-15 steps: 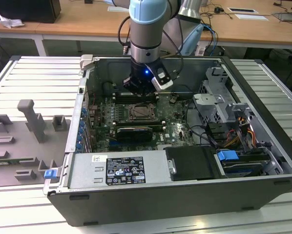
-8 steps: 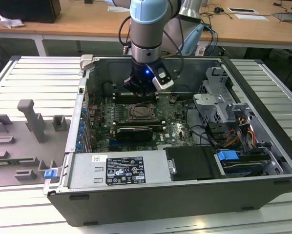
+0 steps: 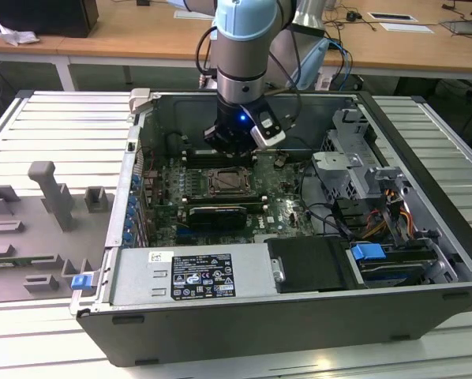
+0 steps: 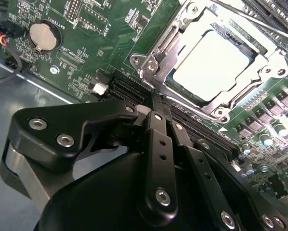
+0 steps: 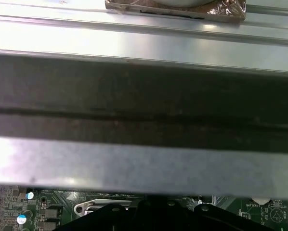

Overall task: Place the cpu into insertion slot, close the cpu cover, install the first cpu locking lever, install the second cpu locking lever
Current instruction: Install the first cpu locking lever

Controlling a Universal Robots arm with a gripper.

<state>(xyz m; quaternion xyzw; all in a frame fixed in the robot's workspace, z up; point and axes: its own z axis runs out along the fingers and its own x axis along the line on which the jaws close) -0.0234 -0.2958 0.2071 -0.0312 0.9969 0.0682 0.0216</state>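
The insertion slot is left open from above; it is hemmed by the tool behind and a long black card in front, with open board beside.

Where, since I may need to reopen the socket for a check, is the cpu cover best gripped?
Probably at its outer rim. The cpu cover seems to lie flat around the cpu, and its cut-out edge sits against the chip, leaving nothing to pinch there. Come in from the side at a free outer edge and pinch the thin plate.
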